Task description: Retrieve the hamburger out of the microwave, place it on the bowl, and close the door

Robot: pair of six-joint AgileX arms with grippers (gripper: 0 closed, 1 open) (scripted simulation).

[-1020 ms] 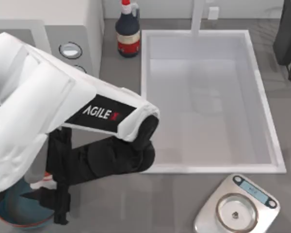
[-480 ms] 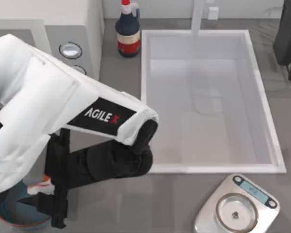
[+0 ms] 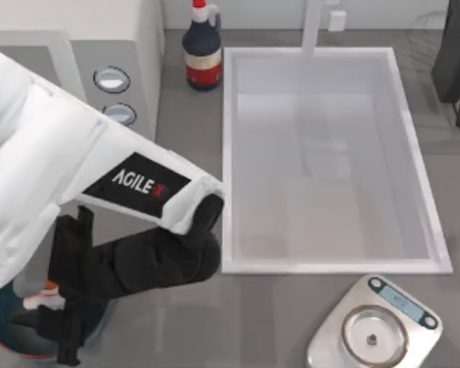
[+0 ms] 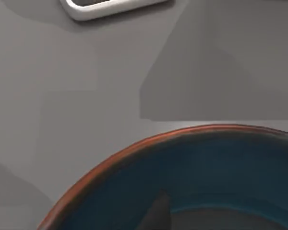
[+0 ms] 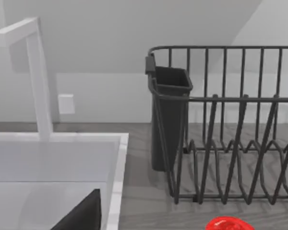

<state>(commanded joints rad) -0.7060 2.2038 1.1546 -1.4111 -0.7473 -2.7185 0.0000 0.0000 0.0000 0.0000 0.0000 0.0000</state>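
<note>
Since a second ago the left arm has swung toward the near left corner of the worktop point(image 3: 276, 322), uncovering the second knob of the microwave point(image 3: 115, 54).

From above, the left hand point(image 3: 65, 333) now hangs over the bowl point(image 3: 8, 345), which sits in front of the microwave and is largely hidden under the black wrist. A scrap of cream and orange-red just beside the hand, over the bowl, looks like the hamburger point(image 3: 50, 295); whether the fingers grip it or stand apart I cannot tell. Right of the microwave stands a dark bottle point(image 3: 202, 50) with a red label, and beyond that lies the white sink point(image 3: 228, 153). A silver kitchen scale point(image 3: 376, 326) sits in front of the sink. The door I cannot make out under the arm.

From the left wrist, the bowl's point(image 4: 192, 163) teal inside and reddish rim lie close below, on grey worktop point(image 4: 86, 96).

From the right wrist, the parked right arm looks across the sink point(image 5: 53, 158) toward a black dish rack point(image 5: 230, 139) beside it, with a white faucet point(image 5: 38, 72) behind the sink and something red point(image 5: 229, 224) on the worktop in front of the rack.
</note>
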